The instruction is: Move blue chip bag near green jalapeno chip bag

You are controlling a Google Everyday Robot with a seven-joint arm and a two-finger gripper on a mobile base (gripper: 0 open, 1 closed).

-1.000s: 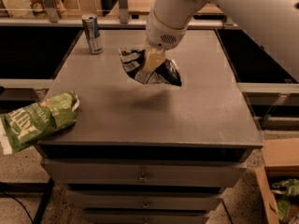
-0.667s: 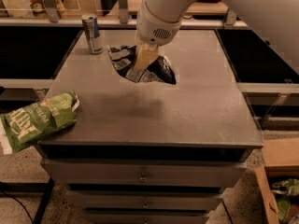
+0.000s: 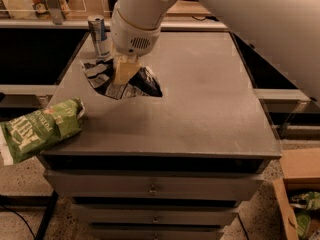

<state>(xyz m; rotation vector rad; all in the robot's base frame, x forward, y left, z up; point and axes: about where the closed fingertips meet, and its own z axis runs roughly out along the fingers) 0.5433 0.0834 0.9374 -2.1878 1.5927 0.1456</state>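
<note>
The blue chip bag (image 3: 135, 84), crumpled navy foil with white and silver markings, hangs in the air above the grey table top (image 3: 200, 99) left of centre. My gripper (image 3: 125, 71) comes down from above and is shut on the blue chip bag at its upper middle. The green jalapeno chip bag (image 3: 40, 129), light green with whitish lettering, lies at the table's front left corner and hangs over the left edge. The blue bag is a short way to the upper right of it, apart from it.
A slim blue-and-silver drink can (image 3: 99, 35) stands at the table's back left, close behind the gripper. A cardboard box (image 3: 300, 194) with green packets sits on the floor at the right. Drawers are below the table's front edge.
My gripper has moved left and slightly forward with the blue chip bag, carrying it through the air closer to the green bag. The green bag and the can have not moved.
</note>
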